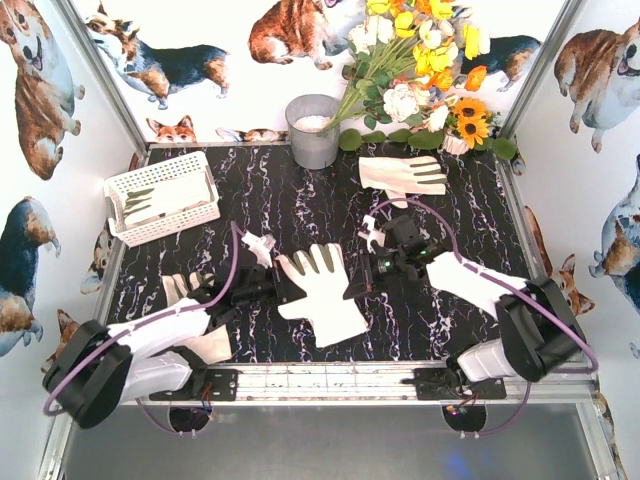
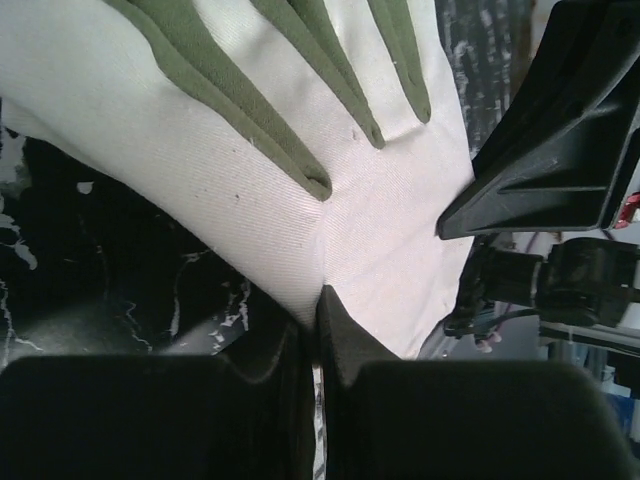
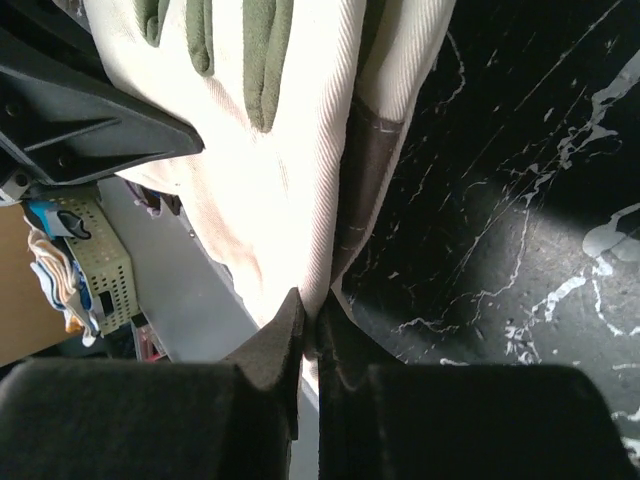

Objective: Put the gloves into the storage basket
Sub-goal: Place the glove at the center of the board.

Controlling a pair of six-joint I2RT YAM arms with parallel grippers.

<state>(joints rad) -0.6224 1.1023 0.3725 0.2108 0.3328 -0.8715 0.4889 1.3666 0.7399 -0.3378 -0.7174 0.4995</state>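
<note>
A cream-white glove (image 1: 322, 290) with grey-green finger patches hangs spread between my two grippers over the middle of the black table. My left gripper (image 1: 287, 287) is shut on its left edge and my right gripper (image 1: 350, 283) is shut on its right edge. In the left wrist view the glove (image 2: 380, 200) is pinched at my left gripper (image 2: 318, 305). In the right wrist view its fabric (image 3: 290, 150) runs into my right gripper (image 3: 315, 310). The white lattice storage basket (image 1: 195, 165) stands at the back left with a glove (image 1: 150, 203) inside. Another glove (image 1: 403, 175) lies at the back right.
A further glove (image 1: 178, 289) lies partly under my left arm near the front left. A grey metal bucket (image 1: 313, 130) stands at the back centre. A bunch of artificial flowers (image 1: 420, 70) leans beside it at the back right. Corgi-print walls close in the table.
</note>
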